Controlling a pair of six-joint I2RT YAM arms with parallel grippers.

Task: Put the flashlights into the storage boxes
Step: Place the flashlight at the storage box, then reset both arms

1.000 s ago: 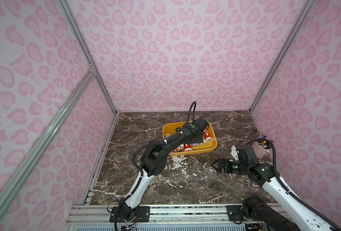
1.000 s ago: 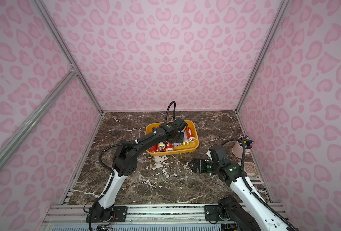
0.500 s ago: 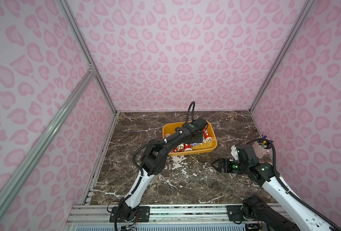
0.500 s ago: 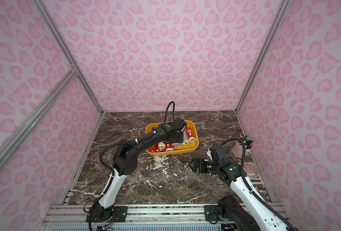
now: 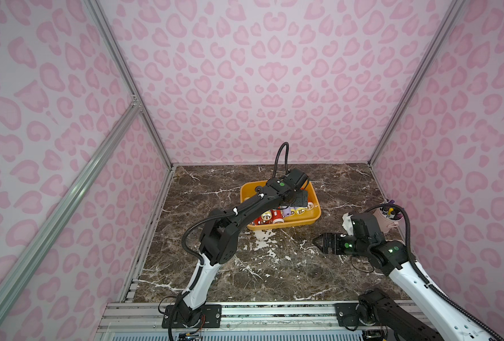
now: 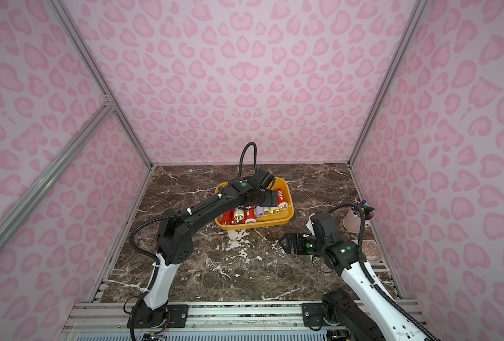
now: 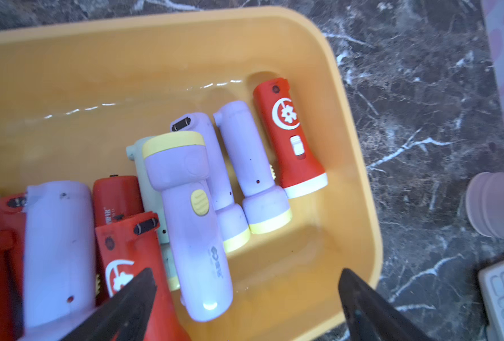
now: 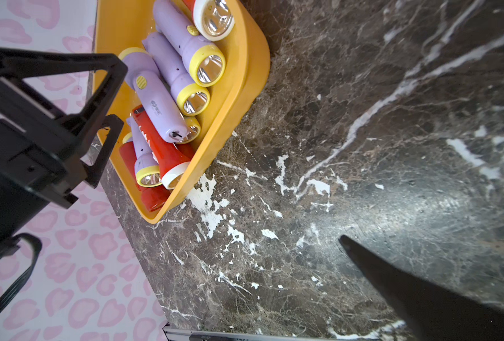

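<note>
Flashlights (image 7: 191,236), lilac and red, in orange tray (image 7: 126,59)

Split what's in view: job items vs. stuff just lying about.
Job:
- flashlights: lilac, red, one pale green, every one seen lies in the tray
- yellow-orange tray
- left gripper, open above the tray
- right gripper, open over the marble table

Lying about:
- pink cup holding markers, by the right wall
- white keypad device near it
</note>
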